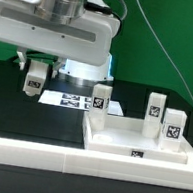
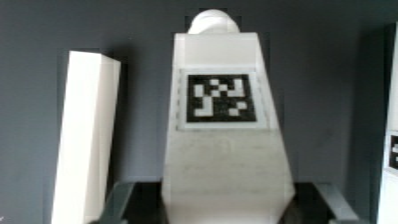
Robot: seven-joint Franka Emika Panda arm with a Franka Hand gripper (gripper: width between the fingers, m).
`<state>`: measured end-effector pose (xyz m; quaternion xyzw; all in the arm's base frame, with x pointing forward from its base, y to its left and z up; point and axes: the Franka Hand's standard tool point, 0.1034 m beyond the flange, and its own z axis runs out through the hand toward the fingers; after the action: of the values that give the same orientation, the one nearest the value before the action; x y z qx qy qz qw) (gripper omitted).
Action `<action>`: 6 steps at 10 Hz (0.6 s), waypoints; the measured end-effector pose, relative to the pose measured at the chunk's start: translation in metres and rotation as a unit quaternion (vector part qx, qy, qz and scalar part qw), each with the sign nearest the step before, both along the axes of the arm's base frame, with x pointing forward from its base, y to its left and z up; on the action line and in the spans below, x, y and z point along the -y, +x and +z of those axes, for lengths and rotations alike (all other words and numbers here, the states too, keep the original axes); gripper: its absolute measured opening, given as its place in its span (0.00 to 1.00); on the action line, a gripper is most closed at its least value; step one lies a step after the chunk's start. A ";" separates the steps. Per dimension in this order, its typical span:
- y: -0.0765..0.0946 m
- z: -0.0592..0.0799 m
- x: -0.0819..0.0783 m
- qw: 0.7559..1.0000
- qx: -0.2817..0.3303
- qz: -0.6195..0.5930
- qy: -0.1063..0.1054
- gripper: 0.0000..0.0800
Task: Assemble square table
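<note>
Exterior view: low, close to table (image 1: 6, 82), looks level across border wall (image 1: 34, 156) toward green backdrop, arm at exterior view's left. Wrist view: very near, looks along pincer (image 2: 221, 190) at tagged leg (image 2: 222, 110). Shared: that leg (image 1: 34, 76).

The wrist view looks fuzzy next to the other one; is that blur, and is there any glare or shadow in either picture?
Wrist view: soft all over, the white leg fills the middle of the frame, its tag edges smeared; the dark fingers at its base are vague. Exterior view: sharper; the white slab and standing legs look bright, almost washed out, against the black table; the arm casts shade over the held leg.
</note>
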<state>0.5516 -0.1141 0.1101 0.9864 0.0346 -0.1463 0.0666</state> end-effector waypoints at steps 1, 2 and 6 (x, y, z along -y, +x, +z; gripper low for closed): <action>0.006 0.003 -0.019 0.999 0.009 -0.031 -0.008 0.36; 0.014 0.006 -0.037 0.999 0.017 -0.046 -0.012 0.36; 0.040 0.015 -0.057 0.998 0.025 -0.054 -0.022 0.36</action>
<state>0.5911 -0.0573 0.1252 0.9884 -0.0240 -0.1256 0.0814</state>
